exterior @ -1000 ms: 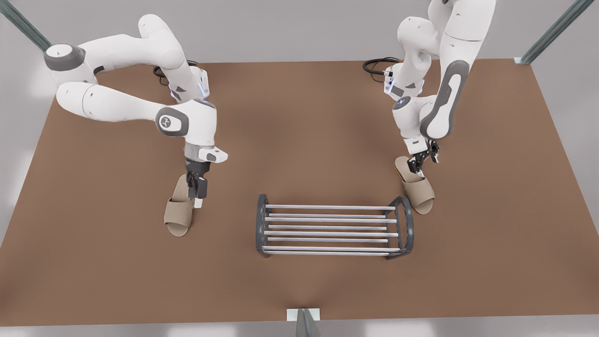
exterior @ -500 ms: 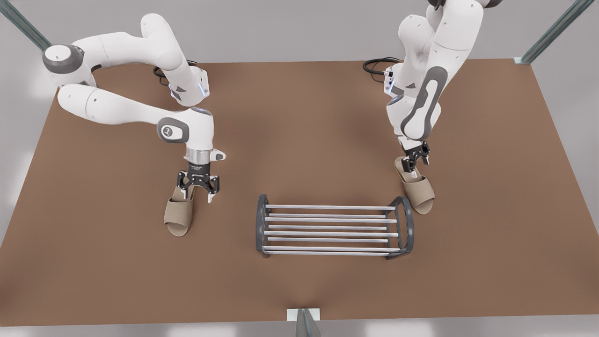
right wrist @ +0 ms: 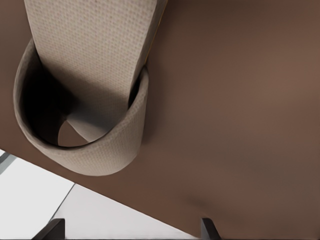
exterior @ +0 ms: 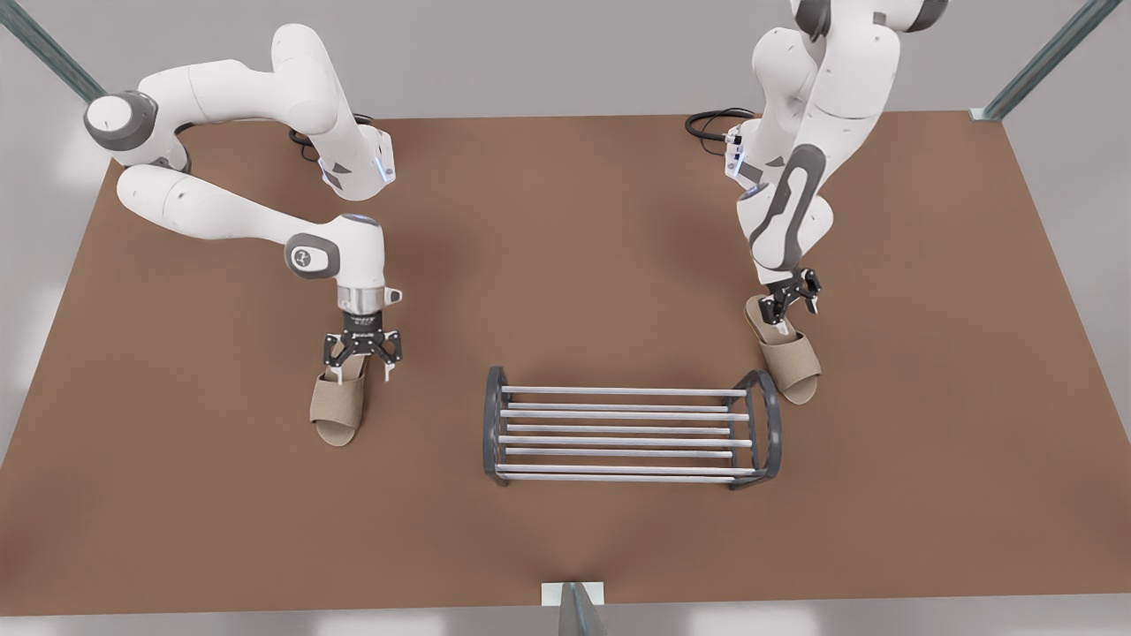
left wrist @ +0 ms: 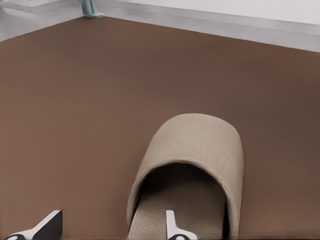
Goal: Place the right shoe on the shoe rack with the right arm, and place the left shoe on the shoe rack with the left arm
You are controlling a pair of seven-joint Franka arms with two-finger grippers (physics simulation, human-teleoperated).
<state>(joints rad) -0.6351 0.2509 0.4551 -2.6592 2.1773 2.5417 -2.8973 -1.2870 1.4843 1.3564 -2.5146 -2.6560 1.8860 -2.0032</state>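
Note:
The left shoe (exterior: pixel 337 406), a beige open-toe slipper, lies flat on the brown table at the front view's left. My left gripper (exterior: pixel 362 374) hovers open over its heel end. In the left wrist view one fingertip (left wrist: pixel 171 224) is over the insole of the left shoe (left wrist: pixel 200 145), the other beside it. The right shoe (exterior: pixel 793 364) lies at the front view's right, next to the end loop of the shoe rack (exterior: pixel 618 440). My right gripper (exterior: pixel 786 314) is open above its heel. The right wrist view has the right shoe (right wrist: pixel 85 60) and its strap beyond the fingertips.
The rack stands between the two slippers, near the table's front middle. Black cables (exterior: pixel 714 124) lie by the arm bases at the back. A metal post (exterior: pixel 574 609) rises at the front edge's centre. Bare brown table (exterior: pixel 565 247) stretches behind the rack.
My left gripper has turned about its wrist, so its fingers now spread across the slipper's heel, and shifted slightly toward the front view's left. The right gripper edged back over its slipper's heel.

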